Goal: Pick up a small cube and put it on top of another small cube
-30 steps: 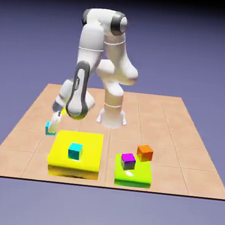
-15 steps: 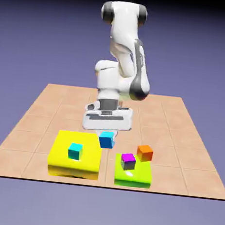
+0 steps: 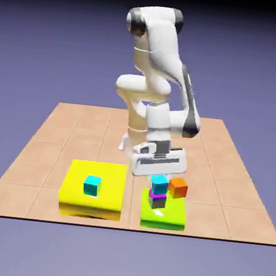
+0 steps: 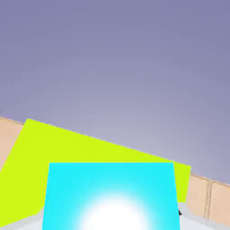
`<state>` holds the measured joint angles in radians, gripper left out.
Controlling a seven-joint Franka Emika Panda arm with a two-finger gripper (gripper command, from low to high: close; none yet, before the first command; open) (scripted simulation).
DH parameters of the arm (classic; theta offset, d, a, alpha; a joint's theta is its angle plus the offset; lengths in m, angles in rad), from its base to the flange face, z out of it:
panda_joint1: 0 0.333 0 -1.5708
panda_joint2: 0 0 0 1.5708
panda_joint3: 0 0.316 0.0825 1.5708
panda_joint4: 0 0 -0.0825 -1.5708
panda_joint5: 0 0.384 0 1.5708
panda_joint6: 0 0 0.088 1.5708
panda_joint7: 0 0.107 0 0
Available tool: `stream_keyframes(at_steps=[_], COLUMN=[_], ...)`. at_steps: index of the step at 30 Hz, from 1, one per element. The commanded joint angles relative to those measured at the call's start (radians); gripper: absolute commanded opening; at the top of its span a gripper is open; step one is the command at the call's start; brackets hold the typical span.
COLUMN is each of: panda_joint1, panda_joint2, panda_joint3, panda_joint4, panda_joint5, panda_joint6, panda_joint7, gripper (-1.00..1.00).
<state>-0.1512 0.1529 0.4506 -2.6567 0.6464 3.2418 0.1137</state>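
Observation:
In the exterior view my gripper [image 3: 159, 180] is shut on a small cyan cube [image 3: 159, 183] and holds it directly over the magenta-topped cube [image 3: 156, 199]. Only a thin magenta edge shows under the cyan cube, so the two look touching or nearly so. The magenta-topped cube stands on a lime-green slab [image 3: 171, 214]. A second cyan cube [image 3: 92, 185] rests on the yellow slab [image 3: 92, 198] at the exterior view's left. The hand view is filled at the bottom by the held cyan cube [image 4: 110, 195], with the lime-green slab [image 4: 27, 152] behind it; the fingertips are hidden.
An orange cube [image 3: 178, 187] sits on the lime-green slab just to the right of my gripper, close beside the stack. The yellow slab lies a short gap left of the lime-green slab. The table's front edge runs just below both slabs.
My arm swung from the exterior view's left to the right, carrying the cyan cube from beside the yellow slab, across the gap, to right over the magenta-topped cube, and lowered it there.

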Motion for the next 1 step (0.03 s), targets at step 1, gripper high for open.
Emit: stream_keyframes(at_steps=[1], panda_joint1=[0.006], panda_joint2=[-0.036], panda_joint3=[-0.01], panda_joint4=[-0.011], panda_joint5=[-0.015], panda_joint6=[-0.027], panda_joint7=[0.017], gripper=[1.0])
